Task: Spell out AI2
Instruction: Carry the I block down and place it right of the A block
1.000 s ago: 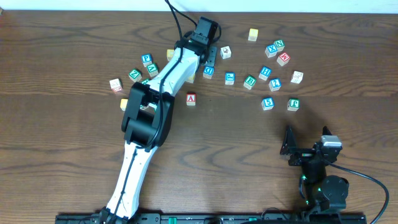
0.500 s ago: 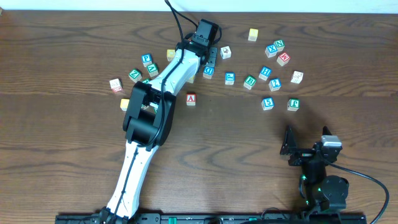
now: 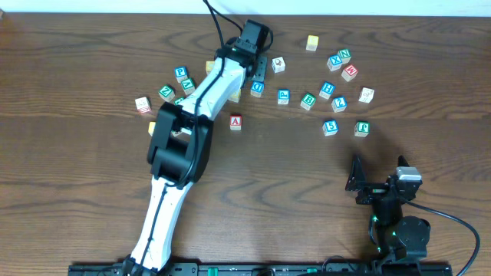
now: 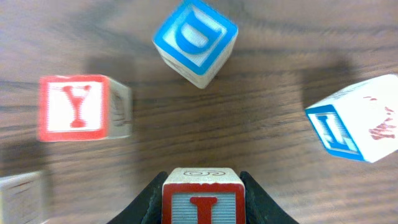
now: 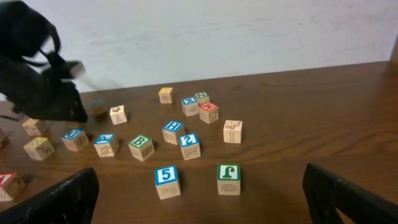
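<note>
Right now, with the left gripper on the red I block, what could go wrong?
The left gripper holds the red I block at its fingertips; it may slip. The blue D block and red Y block sit close; a swing could knock them. Pulling back could brush the A block beside the arm.

On the dark wooden surface (image 3: 291,184) you see a blue 5 block (image 3: 330,128) near a green block (image 3: 362,129). Farther back, a green B block (image 3: 308,100) stands near a blue H block (image 3: 327,90). In the left wrist view, a red Y block (image 4: 78,109) and a blue D block (image 4: 196,40) lie apart. A white wall (image 5: 249,31) is behind the surface.
</note>
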